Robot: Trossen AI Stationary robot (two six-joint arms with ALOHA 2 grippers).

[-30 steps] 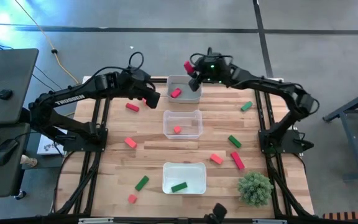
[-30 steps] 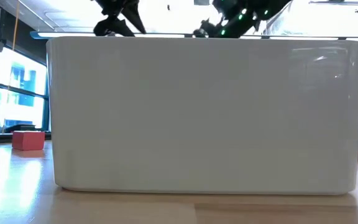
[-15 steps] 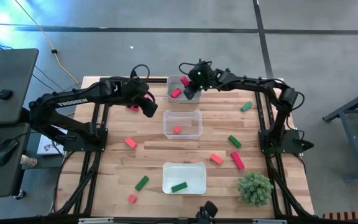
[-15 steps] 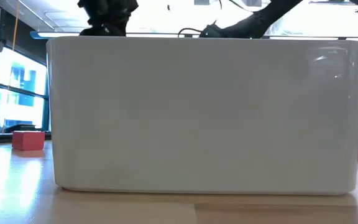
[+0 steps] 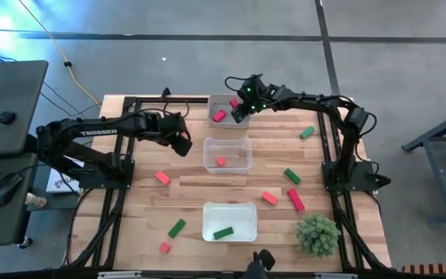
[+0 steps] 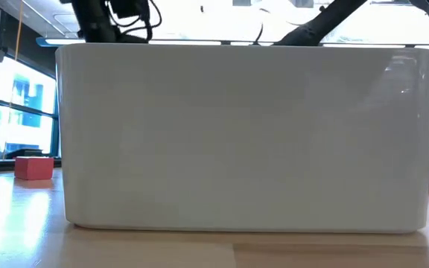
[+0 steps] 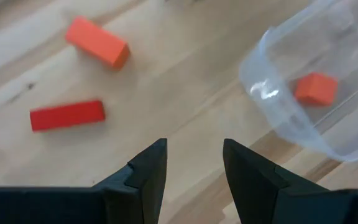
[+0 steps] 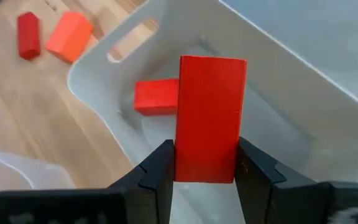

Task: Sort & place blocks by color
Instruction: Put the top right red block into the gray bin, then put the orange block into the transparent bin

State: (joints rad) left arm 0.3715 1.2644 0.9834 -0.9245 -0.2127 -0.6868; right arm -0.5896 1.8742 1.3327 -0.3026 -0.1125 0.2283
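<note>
My right gripper (image 8: pixel 205 152) is above the far tray (image 5: pixel 242 120), shut on a crimson block (image 8: pixel 210 106). One more crimson block (image 8: pixel 156 96) lies on that tray's floor. My left gripper (image 7: pixel 194 165) is open over bare wood left of the middle tray (image 5: pixel 245 147), which holds an orange block (image 7: pixel 316 88). Beyond its fingers lie a crimson block (image 7: pixel 67 115) and an orange block (image 7: pixel 98 42). Green, orange and crimson blocks are scattered over the table, and a green one (image 5: pixel 222 232) lies in the near tray (image 5: pixel 246 211). My right gripper pinches the crimson block between its two fingers, which lie on the block's two long sides near one end (image 8: pixel 207 171). The rest of the block sticks out past the fingertips. The fingers come from above, slanting down. The block is lifted clear over the far tray's inside.
A bushy green plant (image 5: pixel 317 234) stands at the table's near right corner. Loose blocks lie on the right half (image 5: pixel 292 176) and near left (image 5: pixel 176 227). The near tray's wall (image 6: pixel 244 134) fills the low view, with a pink block (image 6: pixel 33 167) beside it.
My right gripper has carried the crimson block from beyond the table's far edge toward the near edge and down, and now stands over the far tray. My left gripper has moved from beside the far tray toward the near edge, to the left of the middle tray.
</note>
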